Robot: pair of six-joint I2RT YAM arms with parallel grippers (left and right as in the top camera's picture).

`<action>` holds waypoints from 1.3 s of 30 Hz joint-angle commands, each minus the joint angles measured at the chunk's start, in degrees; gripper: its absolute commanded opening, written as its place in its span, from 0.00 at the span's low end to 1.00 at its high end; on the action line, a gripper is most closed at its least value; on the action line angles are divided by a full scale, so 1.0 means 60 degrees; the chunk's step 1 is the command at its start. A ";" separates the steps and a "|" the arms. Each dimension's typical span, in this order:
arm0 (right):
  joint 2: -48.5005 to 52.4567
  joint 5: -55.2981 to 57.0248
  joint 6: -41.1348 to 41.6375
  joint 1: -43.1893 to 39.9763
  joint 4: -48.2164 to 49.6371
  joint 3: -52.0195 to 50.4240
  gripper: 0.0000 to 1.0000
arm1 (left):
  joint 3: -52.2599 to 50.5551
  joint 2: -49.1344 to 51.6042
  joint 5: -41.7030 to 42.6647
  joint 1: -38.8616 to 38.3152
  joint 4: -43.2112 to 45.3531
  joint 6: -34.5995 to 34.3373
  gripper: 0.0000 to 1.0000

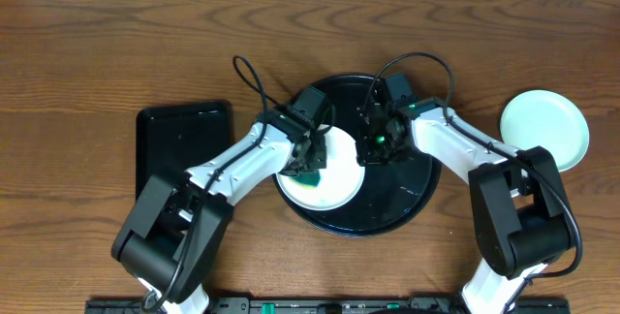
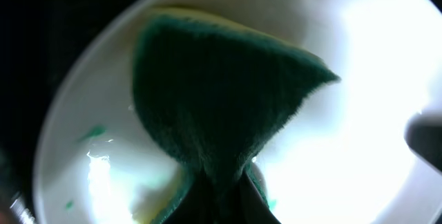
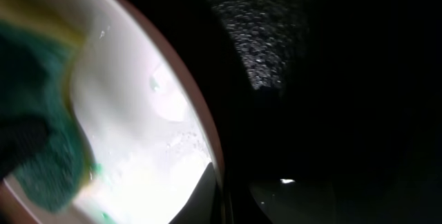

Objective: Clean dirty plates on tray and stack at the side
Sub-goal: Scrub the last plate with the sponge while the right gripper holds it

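A wooden counter [image 1: 97, 43] seen from above, with two robot arms reaching in from the near edge. Toward the left edge lies a rectangular black tray [image 1: 184, 144], apart from everything else. Near the right edge a pale mint plate [image 1: 544, 130] rests directly on the wood, well apart from the work. At the middle of the counter sits the round black tray [image 1: 397, 198], glossy and speckled with droplets, and on its left half lies a white plate [image 1: 339, 188]. Both arms crowd over this plate and hide much of it from above. The left gripper [image 1: 312, 159] is clamped on a green sponge [image 1: 308, 171] with a yellow backing, and the sponge is pressed down onto the plate's face. The left wrist view shows teal smears [image 2: 90, 134] on the white surface beside the sponge. The right gripper [image 1: 373, 147] sits at the plate's right rim, over the tray. Its fingers are closed.
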 commanded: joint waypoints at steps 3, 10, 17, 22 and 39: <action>0.0080 -0.0342 0.0131 0.0076 -0.0015 -0.0047 0.01 | -0.0168 0.0492 0.2951 -0.0984 0.0124 0.0248 0.07; 0.0080 -0.0346 0.0204 0.0076 -0.0080 -0.0044 0.01 | -0.0168 0.0492 0.3657 -0.1086 0.0900 0.0248 0.07; 0.0080 -0.0342 0.0339 0.0047 -0.0178 -0.0047 0.01 | -0.0164 0.0492 0.0674 -0.0357 0.0346 0.0178 0.07; 0.0080 -0.0339 0.0379 0.0040 -0.0178 -0.0047 0.01 | -0.0146 0.0470 -0.1767 0.0714 -0.1129 0.0120 0.07; 0.0080 -0.0051 0.0375 0.0040 -0.0579 -0.0047 0.01 | 0.0936 0.0463 -0.5242 0.0871 -0.2102 0.0798 0.07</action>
